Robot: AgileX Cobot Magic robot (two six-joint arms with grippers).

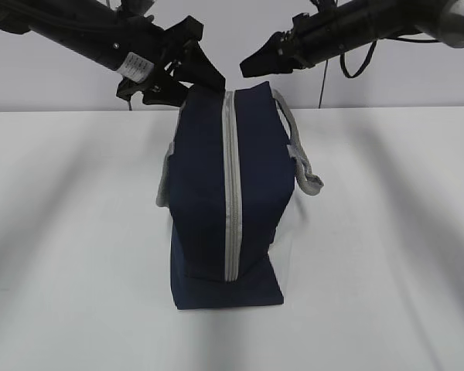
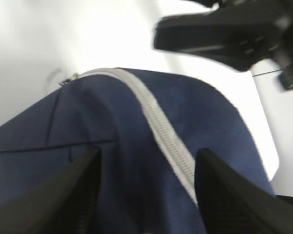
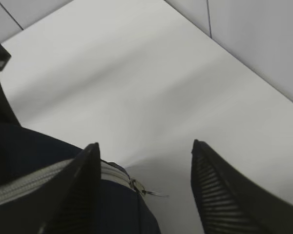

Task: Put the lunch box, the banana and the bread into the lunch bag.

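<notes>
The navy lunch bag (image 1: pixel 205 193) stands on the white table, with its grey zipper (image 1: pixel 230 193) running shut along the top and down the near end. My left gripper (image 1: pixel 182 77) is open over the bag's far end; in the left wrist view (image 2: pixel 146 163) its fingers straddle the blue fabric (image 2: pixel 117 146) and the zipper (image 2: pixel 161 131). My right gripper (image 1: pixel 255 62) is open and empty just above the far end. In its wrist view (image 3: pixel 144 151) the metal ring pull (image 3: pixel 139 187) hangs low between the fingers. The lunch box, banana and bread are out of view.
Grey strap handles (image 1: pixel 298 147) hang down both sides of the bag. The white table (image 1: pixel 387 232) spreads around it, with a pale wall behind. The right gripper (image 2: pixel 219 34) shows at the top of the left wrist view.
</notes>
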